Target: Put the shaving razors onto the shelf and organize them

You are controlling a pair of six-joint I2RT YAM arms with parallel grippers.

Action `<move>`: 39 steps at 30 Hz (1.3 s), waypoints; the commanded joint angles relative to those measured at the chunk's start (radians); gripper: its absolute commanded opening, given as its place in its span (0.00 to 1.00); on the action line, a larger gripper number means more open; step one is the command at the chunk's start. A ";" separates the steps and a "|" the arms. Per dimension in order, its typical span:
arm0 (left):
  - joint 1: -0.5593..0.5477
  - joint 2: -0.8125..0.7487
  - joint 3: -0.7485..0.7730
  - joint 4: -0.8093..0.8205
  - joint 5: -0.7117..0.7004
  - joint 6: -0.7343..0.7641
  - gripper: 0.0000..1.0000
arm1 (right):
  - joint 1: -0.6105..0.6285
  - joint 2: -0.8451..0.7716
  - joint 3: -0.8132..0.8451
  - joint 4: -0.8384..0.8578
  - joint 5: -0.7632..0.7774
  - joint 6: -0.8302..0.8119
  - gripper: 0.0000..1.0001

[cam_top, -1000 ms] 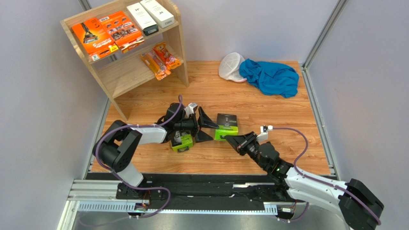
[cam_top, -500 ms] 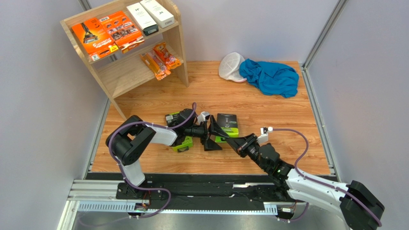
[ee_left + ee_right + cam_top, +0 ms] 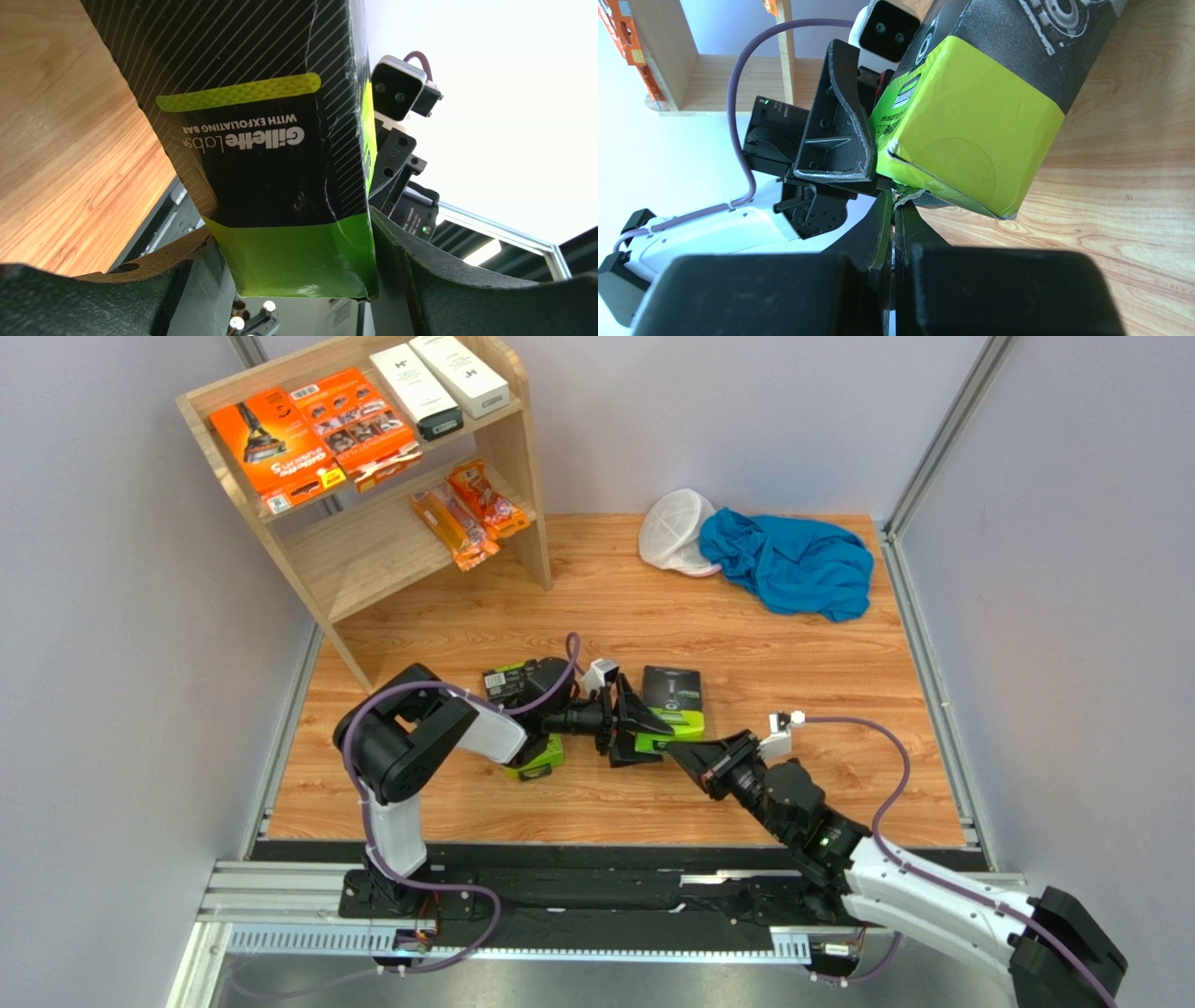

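Gripping the green end of a black pack [image 3: 267, 140] with my left pincer [image 3: 629, 728], my shut right pincer [image 3: 697, 752] pinching a thin edge of it, I thought I next had to carry it to the far-off shelf [image 3: 526, 462].

Top external: high at the near edge, looking down on the whole counter [image 3: 786, 637], with the shelf [image 3: 522, 469] at far left. Left wrist: very close, looking along its own fingers [image 3: 449, 294] at the black-and-lime razor pack [image 3: 281, 182], facing the right wrist camera [image 3: 395, 87]. Right wrist: close and low, facing back at the left wrist camera [image 3: 889, 28]. All three views share that pack.
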 commanded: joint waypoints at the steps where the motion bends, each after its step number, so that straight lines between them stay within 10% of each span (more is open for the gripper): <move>1: 0.010 0.043 0.021 0.114 -0.058 -0.040 0.68 | 0.004 -0.113 -0.030 -0.020 0.012 -0.008 0.00; 13: 0.010 0.112 0.044 0.197 -0.061 -0.063 0.72 | 0.002 -0.220 -0.080 -0.101 -0.001 0.001 0.00; 22: 0.010 0.103 0.056 0.286 -0.061 -0.089 0.12 | 0.004 -0.223 -0.068 -0.143 -0.029 -0.016 0.01; 27: 0.011 0.049 0.056 0.270 -0.058 -0.035 0.00 | 0.004 -0.275 -0.022 -0.199 -0.037 -0.068 0.59; 39: 0.056 -0.273 0.067 -0.045 -0.174 0.269 0.00 | 0.004 -0.469 0.019 -0.296 0.014 -0.088 0.75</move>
